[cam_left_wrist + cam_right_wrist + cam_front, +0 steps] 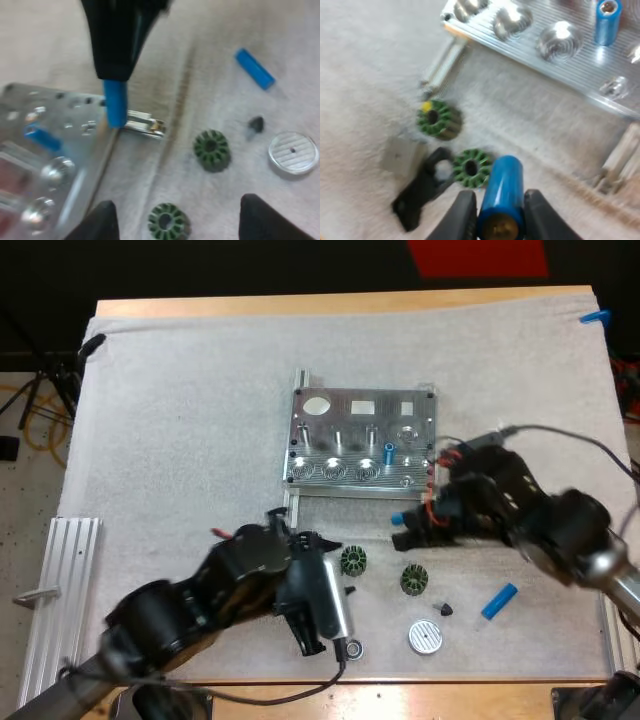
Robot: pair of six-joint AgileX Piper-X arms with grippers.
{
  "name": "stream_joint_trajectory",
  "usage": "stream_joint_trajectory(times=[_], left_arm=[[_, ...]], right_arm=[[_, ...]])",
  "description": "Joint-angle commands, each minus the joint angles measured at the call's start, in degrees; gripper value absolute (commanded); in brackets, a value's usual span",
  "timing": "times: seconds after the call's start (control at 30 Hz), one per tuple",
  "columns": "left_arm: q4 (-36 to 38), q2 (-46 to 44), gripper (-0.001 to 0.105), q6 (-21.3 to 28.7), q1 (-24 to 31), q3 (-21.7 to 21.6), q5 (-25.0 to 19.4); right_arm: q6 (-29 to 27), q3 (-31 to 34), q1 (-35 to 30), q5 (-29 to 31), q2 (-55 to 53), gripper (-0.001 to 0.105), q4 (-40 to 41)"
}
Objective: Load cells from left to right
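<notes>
The held cell (504, 182), a bright blue cylinder, is pinched between the two black fingers of my right gripper (501, 202), which press on it from both sides. The right wrist view looks along its length and gives me its brassy end face. The left wrist view adds the side aspect: the cell hangs upright from that gripper, its lower end just off the near edge of the metal fixture (385, 412) and next to a small metal bracket (145, 125). From the high view I place it over the mat, just in front of the fixture's near right corner. One seated cell (388, 452) stands upright in the fixture, toward its right side. My left gripper (177, 212) is spread wide and clamps nothing. A green ribbed ring (169, 221) lies on the mat between its fingers, and a second green ribbed ring (212, 149) lies a little farther out. Past those, the left wrist view gives me a small dark part (256, 123), a round silver disc (293, 151) just beside it, and a spare cell (255, 68) lying flat on the white mat (180, 420). The high view adds an aluminium rail (62, 590) along the mat's left edge, well apart from the rest.
</notes>
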Motion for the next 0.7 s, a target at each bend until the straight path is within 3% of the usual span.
stream_joint_trajectory(times=[0.0, 0.1, 0.37, 0.67], left_arm=[[0.36, -1.91, 0.052, -3.09, -0.23, -0.41, -2.44], [0.37, -4.76, 0.052, -7.53, -0.23, -0.41, -6.27], [0.37, -6.23, 0.052, -18.01, -0.23, -0.41, -12.1], [0.37, -6.84, 0.052, -23.1, -0.23, -0.41, -16.71]], right_arm=[[-2.23, -2.82, 0.22, 2.48, 1.64, 0.0, 1.19], [-6.12, -8.97, 0.22, 7.89, 7.62, 0.0, 4.01], [-9.86, -21.46, -3.07, 9.1, 20.83, 0.0, 6.99], [-13.43, -31.65, -6.47, 10.17, 31.69, 0.0, 13.27]])
